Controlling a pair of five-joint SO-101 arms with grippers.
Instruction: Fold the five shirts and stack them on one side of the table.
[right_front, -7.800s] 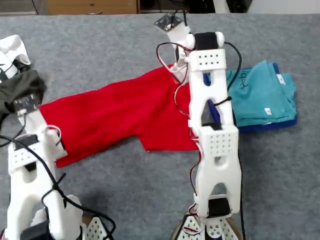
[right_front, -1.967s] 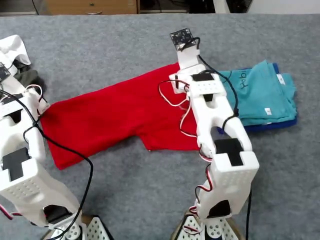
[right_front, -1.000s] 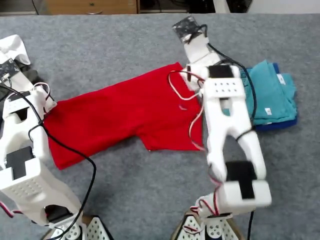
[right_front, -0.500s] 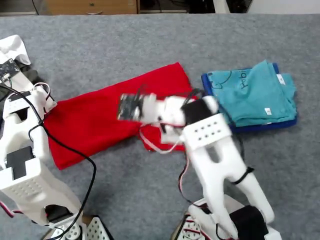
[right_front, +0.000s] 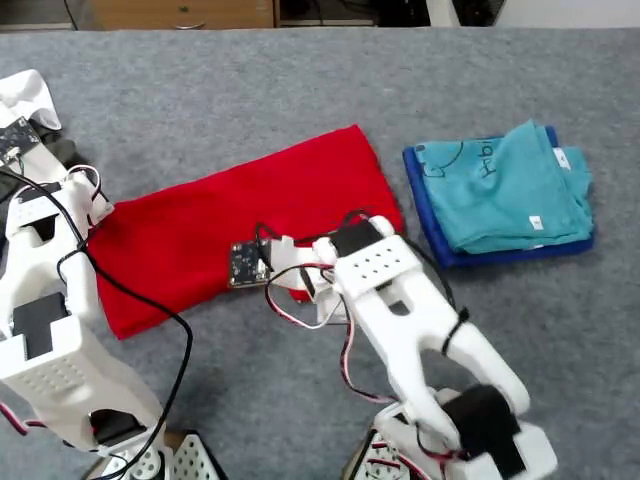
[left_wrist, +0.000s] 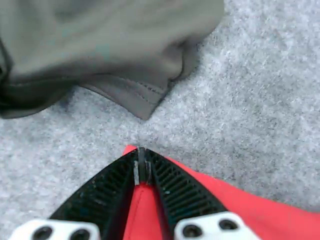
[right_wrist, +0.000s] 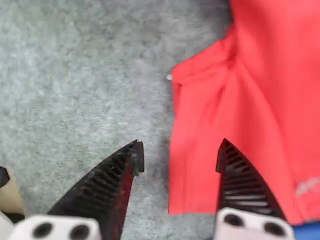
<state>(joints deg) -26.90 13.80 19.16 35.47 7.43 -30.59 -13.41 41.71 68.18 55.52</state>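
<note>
We see the left end effector (left_wrist: 141, 171) pinching the red shirt (right_front: 215, 220); the right end effector (right_wrist: 181, 150) is spread above it.

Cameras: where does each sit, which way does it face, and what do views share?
High view: fixed overhead, looking down at table, left arm, right arm, red shirt.
Left wrist view: left wrist, along shut fingers pinching the red shirt's corner.
Right wrist view: right wrist, down past open fingers onto its sleeve.
Shared: the red shirt.
</note>
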